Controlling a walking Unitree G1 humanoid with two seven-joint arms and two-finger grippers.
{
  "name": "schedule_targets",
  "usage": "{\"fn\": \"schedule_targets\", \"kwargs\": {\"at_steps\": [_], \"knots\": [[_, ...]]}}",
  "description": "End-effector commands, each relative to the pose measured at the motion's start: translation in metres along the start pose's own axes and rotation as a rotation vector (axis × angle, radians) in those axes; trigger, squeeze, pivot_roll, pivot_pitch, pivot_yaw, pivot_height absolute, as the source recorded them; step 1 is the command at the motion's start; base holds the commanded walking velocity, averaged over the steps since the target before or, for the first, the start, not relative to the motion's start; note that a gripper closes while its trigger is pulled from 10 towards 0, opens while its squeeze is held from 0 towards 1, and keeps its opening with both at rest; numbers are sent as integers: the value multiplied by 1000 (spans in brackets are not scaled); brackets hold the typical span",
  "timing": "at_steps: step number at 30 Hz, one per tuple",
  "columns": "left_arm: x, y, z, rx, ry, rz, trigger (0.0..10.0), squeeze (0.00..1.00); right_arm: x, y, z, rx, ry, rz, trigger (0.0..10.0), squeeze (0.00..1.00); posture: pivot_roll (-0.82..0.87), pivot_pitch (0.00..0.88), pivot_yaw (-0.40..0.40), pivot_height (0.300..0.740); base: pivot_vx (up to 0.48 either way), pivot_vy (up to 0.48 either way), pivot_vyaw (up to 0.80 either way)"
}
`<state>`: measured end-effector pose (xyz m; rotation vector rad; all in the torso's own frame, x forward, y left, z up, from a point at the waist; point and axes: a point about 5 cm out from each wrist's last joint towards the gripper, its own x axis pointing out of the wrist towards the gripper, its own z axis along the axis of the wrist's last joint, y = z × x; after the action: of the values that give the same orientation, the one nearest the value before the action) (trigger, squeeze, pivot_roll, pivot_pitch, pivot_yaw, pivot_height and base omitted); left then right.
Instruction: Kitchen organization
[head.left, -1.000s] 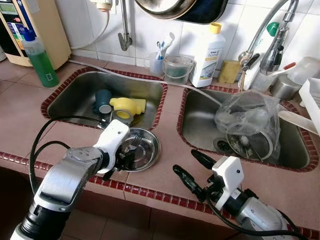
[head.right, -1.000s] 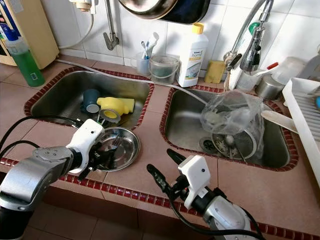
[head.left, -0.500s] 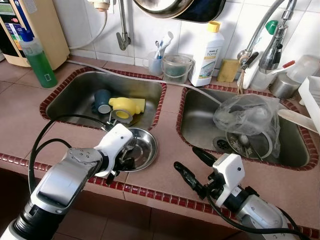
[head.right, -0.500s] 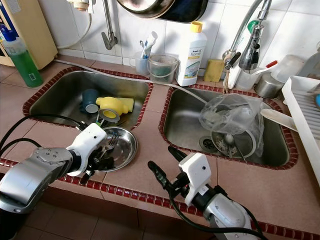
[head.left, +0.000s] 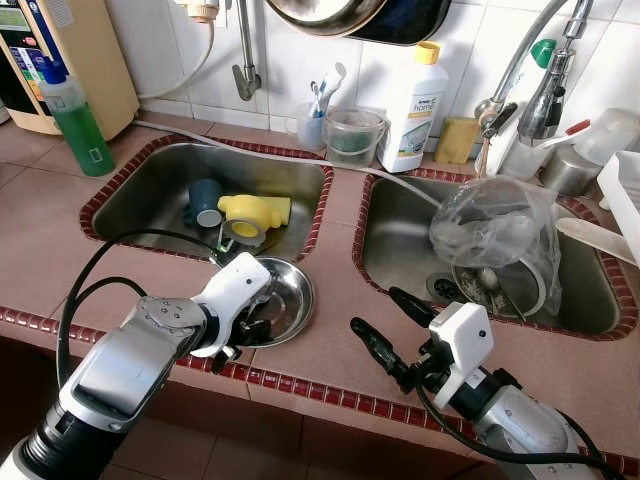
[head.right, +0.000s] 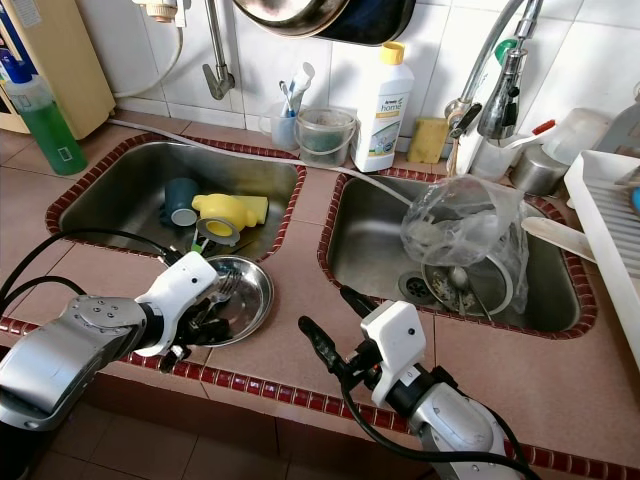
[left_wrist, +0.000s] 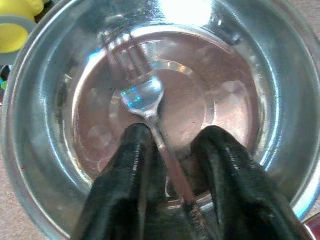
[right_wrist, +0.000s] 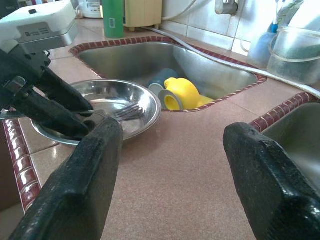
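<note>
A shiny steel bowl (head.left: 300, 290) stands on the tiled counter between the left sink and the front edge. A fork (left_wrist: 142, 97) lies inside it, tines toward the sink. My left gripper (head.left: 248, 328) reaches into the bowl from the front. Its fingers (left_wrist: 135, 150) stand open on either side of the fork's handle, low against the bowl's bottom. My right gripper (head.right: 324, 306) hovers open over the counter's front edge, right of the bowl, with nothing between its fingers (right_wrist: 90, 165).
The left sink holds a yellow cup (head.left: 255, 210), a teal cup (head.left: 205, 195) and a grey roll (head.left: 243, 232). A clear plastic bag (head.left: 495, 235) covers things in the right sink. A green bottle (head.left: 80, 120), a white bottle (head.left: 415, 100) and a dish rack (head.right: 610, 230) stand around.
My left gripper has eased a little lower and further into the bowl, over the fork's handle. The right gripper has barely moved.
</note>
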<state>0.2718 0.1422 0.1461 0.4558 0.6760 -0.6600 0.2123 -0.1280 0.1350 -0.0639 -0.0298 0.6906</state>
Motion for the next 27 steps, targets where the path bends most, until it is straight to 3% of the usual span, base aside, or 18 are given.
{"fn": "schedule_targets", "kwargs": {"at_steps": [1, 27], "knots": [[-2, -1, 3, 26, -8, -14, 157, 0, 0, -3, 4, -19, -13, -19, 10000, 0, 59, 54, 2, 740, 0, 0, 0], [-3, 1, 5, 30, -12, -22, 0, 0, 2, -4, 4, -23, -21, -33, 10000, 0, 62, 52, 3, 740, 0, 0, 0]]}}
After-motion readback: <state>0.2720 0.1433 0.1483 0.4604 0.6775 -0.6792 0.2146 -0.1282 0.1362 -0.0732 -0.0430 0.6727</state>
